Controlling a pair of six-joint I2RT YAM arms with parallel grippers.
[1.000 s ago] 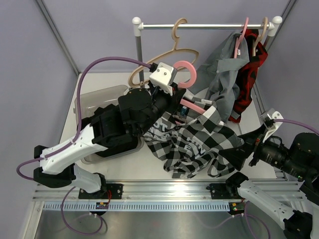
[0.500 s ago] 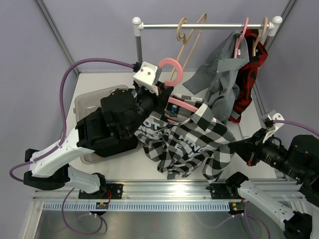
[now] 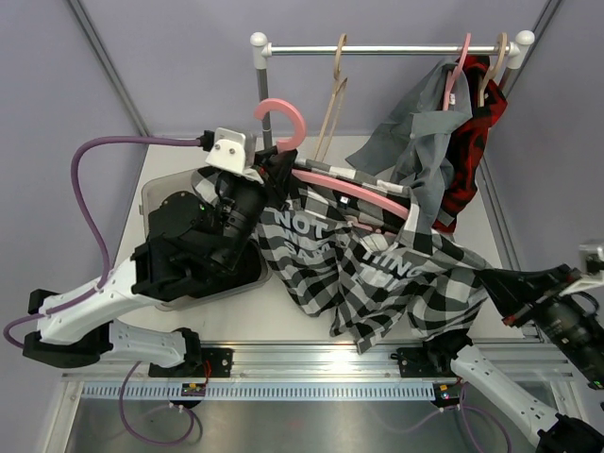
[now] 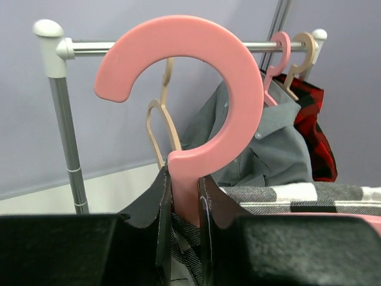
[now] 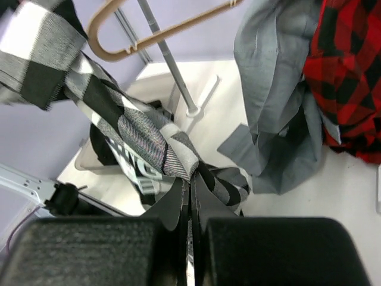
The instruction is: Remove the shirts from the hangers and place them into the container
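Note:
My left gripper (image 3: 274,162) (image 4: 184,196) is shut on the neck of a pink hanger (image 3: 280,118) (image 4: 196,89), just below its hook. The black-and-white plaid shirt (image 3: 377,274) (image 5: 131,131) still hangs on that hanger and is stretched out towards the right. My right gripper (image 3: 491,283) (image 5: 189,185) is shut on the shirt's far corner. The container (image 3: 156,193) lies under my left arm, with black cloth in it. A grey shirt (image 3: 425,142) (image 5: 274,89) and a red-and-black plaid shirt (image 3: 477,142) (image 5: 351,71) hang on the rail.
A metal rail (image 3: 396,48) (image 4: 89,44) with white ends crosses the back. A bare tan hanger (image 3: 332,94) (image 4: 161,119) hangs on it edge-on, close behind the pink hook. The rail's left post (image 3: 262,94) stands next to my left gripper.
My left gripper carried the pink hanger left and back. The right gripper shut on the plaid shirt and pulled right, stretching it out. The bare tan hanger swung edge-on.

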